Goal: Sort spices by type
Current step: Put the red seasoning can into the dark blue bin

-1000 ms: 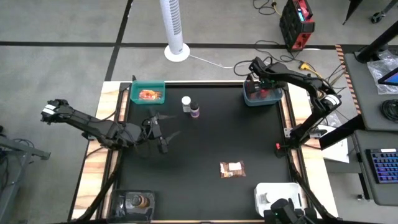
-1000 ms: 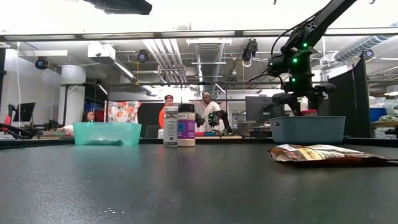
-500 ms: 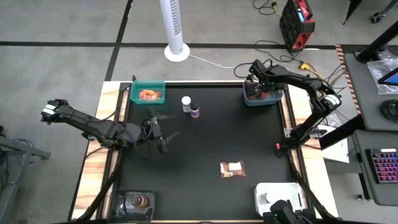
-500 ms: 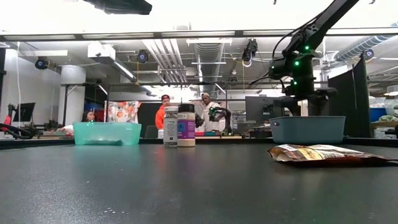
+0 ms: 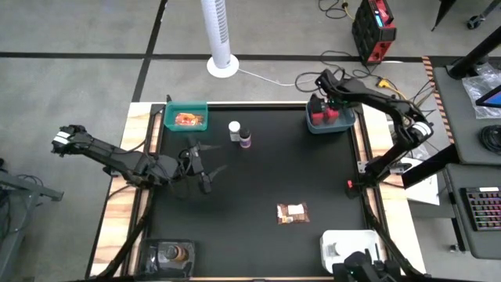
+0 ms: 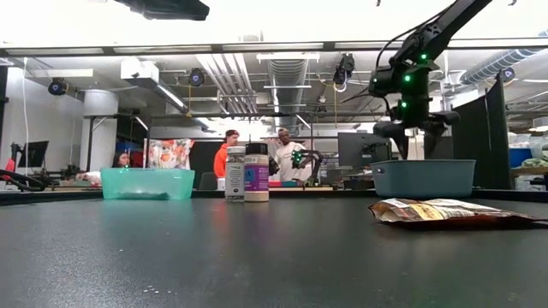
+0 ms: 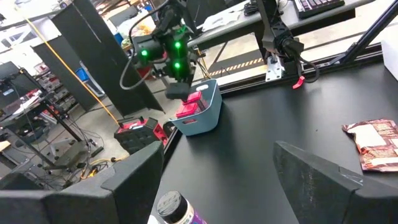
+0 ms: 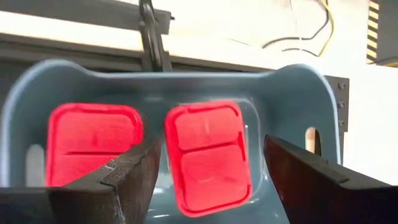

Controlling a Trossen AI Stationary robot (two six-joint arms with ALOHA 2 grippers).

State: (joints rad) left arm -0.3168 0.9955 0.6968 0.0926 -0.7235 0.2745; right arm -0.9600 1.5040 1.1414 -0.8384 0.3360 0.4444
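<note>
So the only things that moved are the right gripper [image 6: 414, 147] and the red box it let go into the bin. A second ago it was down low at the blue-grey bin [image 5: 329, 121] at the far right of the table, dipping toward the rim, and now it is still low, at the rim of the bin, with its fingers spread (you can see the gap in the right wrist view). The two red boxes [image 8: 208, 155] sit side by side in the bin, and from above both now show more clearly since the gripper covers less of them.
</note>
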